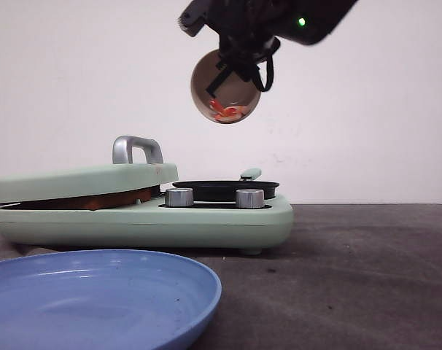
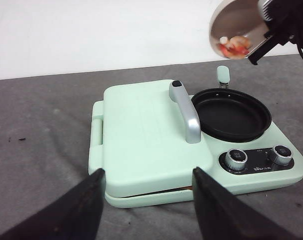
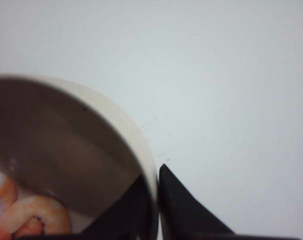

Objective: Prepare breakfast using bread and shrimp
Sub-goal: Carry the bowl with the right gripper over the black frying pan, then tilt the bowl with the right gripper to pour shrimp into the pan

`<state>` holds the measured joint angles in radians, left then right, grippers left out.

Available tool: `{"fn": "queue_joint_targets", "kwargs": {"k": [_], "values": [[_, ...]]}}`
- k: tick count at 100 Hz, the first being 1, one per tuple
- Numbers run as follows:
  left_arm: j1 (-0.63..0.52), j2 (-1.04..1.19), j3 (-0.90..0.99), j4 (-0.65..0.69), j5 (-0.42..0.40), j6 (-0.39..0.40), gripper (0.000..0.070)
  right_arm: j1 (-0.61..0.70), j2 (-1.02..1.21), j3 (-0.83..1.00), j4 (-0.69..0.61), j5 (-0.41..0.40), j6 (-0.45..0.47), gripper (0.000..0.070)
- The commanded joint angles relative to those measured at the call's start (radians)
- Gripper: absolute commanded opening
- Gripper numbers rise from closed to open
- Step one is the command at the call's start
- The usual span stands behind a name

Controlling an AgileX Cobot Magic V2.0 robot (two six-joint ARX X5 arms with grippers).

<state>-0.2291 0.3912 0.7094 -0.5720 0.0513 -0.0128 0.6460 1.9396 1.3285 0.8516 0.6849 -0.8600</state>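
Note:
My right gripper [image 1: 239,69] is shut on the rim of a beige bowl [image 1: 206,91], held tilted high above the black round pan [image 1: 225,189] of the mint-green breakfast maker [image 1: 206,222]. Red-orange shrimp [image 1: 228,111] lie at the bowl's low edge; they also show in the left wrist view [image 2: 234,46] and the right wrist view [image 3: 34,215]. The maker's lid [image 2: 146,130] with its silver handle [image 2: 189,112] is closed; a brown edge, perhaps bread [image 1: 90,202], shows in the gap. My left gripper [image 2: 147,200] is open, in front of the maker.
A blue plate [image 1: 97,299] sits at the front left of the dark grey table. Two silver knobs [image 1: 179,197] stand on the maker's front panel beside the pan. A white wall is behind.

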Motion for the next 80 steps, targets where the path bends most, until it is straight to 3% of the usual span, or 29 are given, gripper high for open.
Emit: {"fn": "queue_joint_targets", "kwargs": {"k": [1,22,61,80], "values": [[0.0,0.0,0.007,0.01,-0.002,0.013,0.0278,0.004,0.011,-0.033,0.066,0.005,0.018,0.0002],[0.0,0.0,0.007,0.011,-0.002,0.013,0.0278,0.005,0.011,-0.124,0.121,-0.003,0.055,0.0002],[0.0,0.0,0.007,0.01,-0.002,0.014,0.0278,0.012,0.011,-0.127,0.154,-0.003,0.097,0.0002],[0.0,0.0,0.007,0.01,0.001,0.018,0.0278,0.022,0.011,-0.151,0.229,-0.008,0.097,0.0002]]}}
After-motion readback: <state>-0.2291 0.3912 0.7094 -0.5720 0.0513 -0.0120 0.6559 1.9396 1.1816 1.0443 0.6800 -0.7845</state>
